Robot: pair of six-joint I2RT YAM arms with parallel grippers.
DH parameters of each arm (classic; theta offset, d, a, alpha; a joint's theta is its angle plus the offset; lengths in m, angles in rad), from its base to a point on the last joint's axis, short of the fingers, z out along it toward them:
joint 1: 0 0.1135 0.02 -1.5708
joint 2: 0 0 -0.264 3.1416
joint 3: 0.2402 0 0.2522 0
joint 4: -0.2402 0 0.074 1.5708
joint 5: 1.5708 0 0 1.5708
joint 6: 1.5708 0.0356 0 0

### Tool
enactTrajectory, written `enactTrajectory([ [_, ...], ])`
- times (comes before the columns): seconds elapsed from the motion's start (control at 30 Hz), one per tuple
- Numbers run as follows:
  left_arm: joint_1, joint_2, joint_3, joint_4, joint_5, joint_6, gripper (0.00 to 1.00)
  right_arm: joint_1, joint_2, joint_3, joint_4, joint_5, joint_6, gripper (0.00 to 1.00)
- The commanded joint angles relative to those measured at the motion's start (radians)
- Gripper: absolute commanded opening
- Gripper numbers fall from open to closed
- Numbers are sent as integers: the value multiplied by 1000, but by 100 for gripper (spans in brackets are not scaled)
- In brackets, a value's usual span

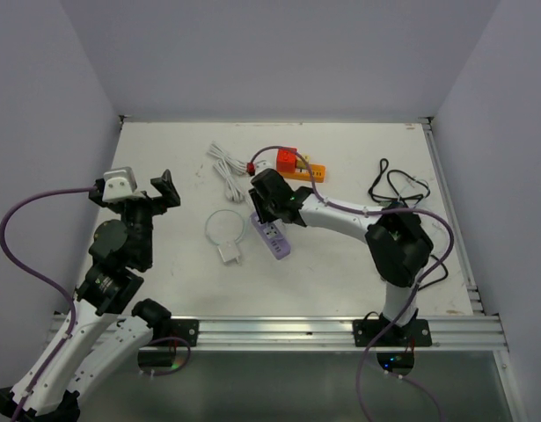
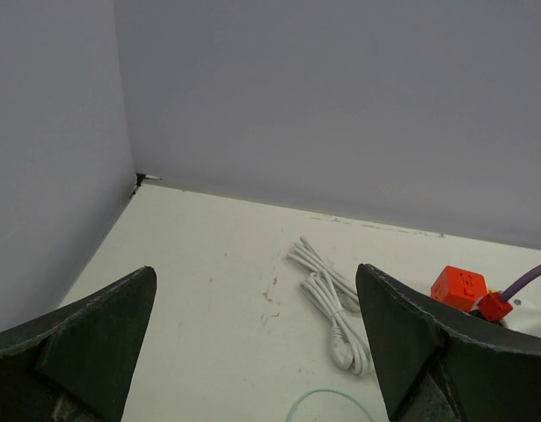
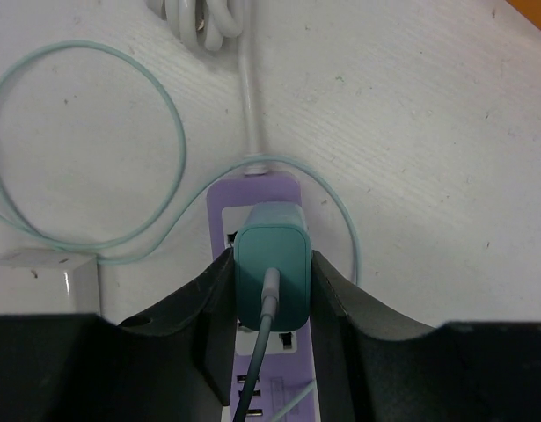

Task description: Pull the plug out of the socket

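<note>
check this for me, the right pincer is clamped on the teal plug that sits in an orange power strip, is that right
One thing is off: the power strip is purple, not orange. The right wrist view shows the right pincer clamped on the teal plug that sits in that purple strip.

Smooth, matt teal plastic forms the plug [image 3: 270,255], seated in a lilac plastic socket strip [image 3: 222,202] with a soft satin sheen; the right gripper [image 3: 272,268] shows dull black, faintly grainy plastic fingers [image 3: 208,299]; the white table [image 3: 411,114] looks painted, matt and finely scratched; at the plug's 12 o'clock, a white cable [image 3: 200,18] shines glossy; at 6 o'clock overhead, a brushed metal rail [image 1: 279,330]; the orange cube [image 2: 459,286] is smooth, gleaming plastic.
</note>
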Motion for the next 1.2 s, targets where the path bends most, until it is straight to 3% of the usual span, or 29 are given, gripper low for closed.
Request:
enactTrajectory([
  [0.0, 5, 6, 24, -7, 10, 4, 100, -83, -128, -48, 72, -177, 100, 0],
  [0.2, 5, 6, 22, -9, 13, 7, 100, -169, -163, -130, 157, -357, 186, 0],
  [0.33, 4, 6, 22, -7, 12, 6, 100, -180, -206, -165, 212, -386, 192, 0],
  [0.47, 5, 7, 22, -7, 12, 7, 100, -180, -284, -191, 223, -365, 172, 0],
  [0.63, 4, 6, 22, -9, 13, 9, 100, -192, -395, -223, 123, -187, 113, 2],
  [0.9, 4, 6, 24, -9, 22, 7, 100, -316, -493, -448, 167, -224, 145, 4],
  [1.17, 4, 12, 24, -9, 25, 7, 100, -401, -475, -570, 293, -278, 220, 9],
])
